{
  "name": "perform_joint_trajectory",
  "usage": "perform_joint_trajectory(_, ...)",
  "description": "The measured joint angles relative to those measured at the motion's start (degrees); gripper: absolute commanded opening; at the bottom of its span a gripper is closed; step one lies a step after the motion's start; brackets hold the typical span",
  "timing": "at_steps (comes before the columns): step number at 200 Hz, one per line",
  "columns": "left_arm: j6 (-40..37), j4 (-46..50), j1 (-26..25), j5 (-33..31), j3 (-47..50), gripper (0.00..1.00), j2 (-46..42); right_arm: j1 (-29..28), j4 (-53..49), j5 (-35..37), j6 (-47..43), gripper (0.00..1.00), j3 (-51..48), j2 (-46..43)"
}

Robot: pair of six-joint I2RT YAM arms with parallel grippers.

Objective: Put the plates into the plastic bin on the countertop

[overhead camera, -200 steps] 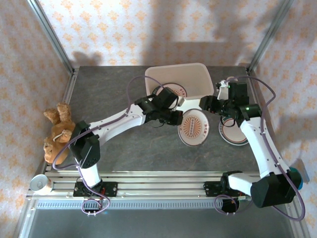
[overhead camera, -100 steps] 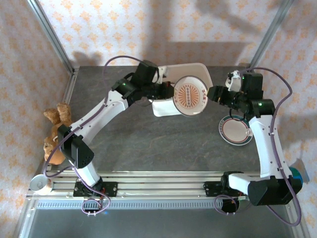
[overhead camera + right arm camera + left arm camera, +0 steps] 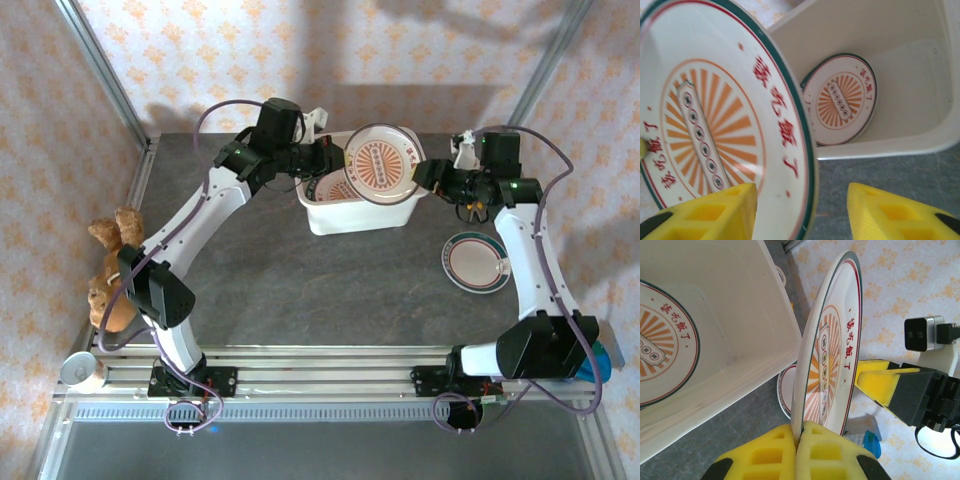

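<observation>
My left gripper (image 3: 335,163) (image 3: 801,434) is shut on the rim of a white plate (image 3: 380,165) (image 3: 832,350) with an orange sunburst centre. It holds the plate on edge, tilted, above the white plastic bin (image 3: 360,212) (image 3: 740,315). My right gripper (image 3: 425,180) (image 3: 802,210) stands open at the plate's opposite rim (image 3: 715,125). That rim lies between its fingers with a wide gap on the right side. A second plate (image 3: 325,185) (image 3: 840,102) (image 3: 660,347) lies in the bin. A teal-rimmed plate (image 3: 478,260) rests on the grey countertop (image 3: 300,280) at the right.
A teddy bear (image 3: 118,265) lies at the left edge of the countertop. A white tape roll (image 3: 80,370) sits at the near left corner. Aluminium posts and patterned walls bound the back and sides.
The left gripper has lifted the sunburst plate off the countertop and carried it up and back over the bin. The right gripper has risen a little to the plate's rim.
</observation>
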State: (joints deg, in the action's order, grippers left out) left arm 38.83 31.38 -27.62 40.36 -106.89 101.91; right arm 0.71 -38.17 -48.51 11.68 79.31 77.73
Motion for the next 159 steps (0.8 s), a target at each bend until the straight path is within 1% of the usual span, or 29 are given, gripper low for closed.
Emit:
perform_joint_trajectory(44,2.4,-2.3,0.7,2.3,-1.0,0.0,2.4,0.0,4.0,-1.5,3.1,0.39,0.0,2.3)
perform_joint_trajectory(67,3.7,-3.5,1.2,3.2,-1.0,0.0,3.1,0.0,5.1,-1.7,3.9,0.33,0.0,3.1)
perform_joint_trajectory(73,3.9,-3.7,1.4,3.4,-1.0,0.0,3.1,0.0,5.4,-1.7,4.0,0.32,0.0,3.2)
perform_joint_trajectory(87,4.3,-3.9,1.6,3.6,-1.1,0.0,3.2,0.0,6.3,-2.0,4.7,0.24,0.0,3.8)
perform_joint_trajectory(107,4.6,-4.1,2.0,3.8,-1.1,0.0,3.2,0.0,7.3,-2.2,5.6,0.2,0.0,4.4)
perform_joint_trajectory(113,4.6,-4.0,2.1,3.8,-1.1,0.0,3.2,0.0,7.6,-2.3,5.7,0.17,0.0,4.5)
perform_joint_trajectory(126,4.6,-3.9,2.2,3.6,-1.1,0.0,3.3,0.0,8.1,-2.8,6.3,0.13,0.0,4.8)
perform_joint_trajectory(132,4.5,-3.8,2.3,3.5,-1.1,0.0,3.3,0.1,8.3,-3.0,6.5,0.09,0.0,4.8)
perform_joint_trajectory(153,3.5,-2.5,2.6,2.3,-1.1,0.0,3.4,0.1,9.5,-4.2,7.4,0.06,0.0,5.0)
perform_joint_trajectory(159,3.1,-2.0,2.7,2.0,-1.1,0.03,3.5,0.1,9.7,-4.4,7.5,0.03,0.1,5.1)
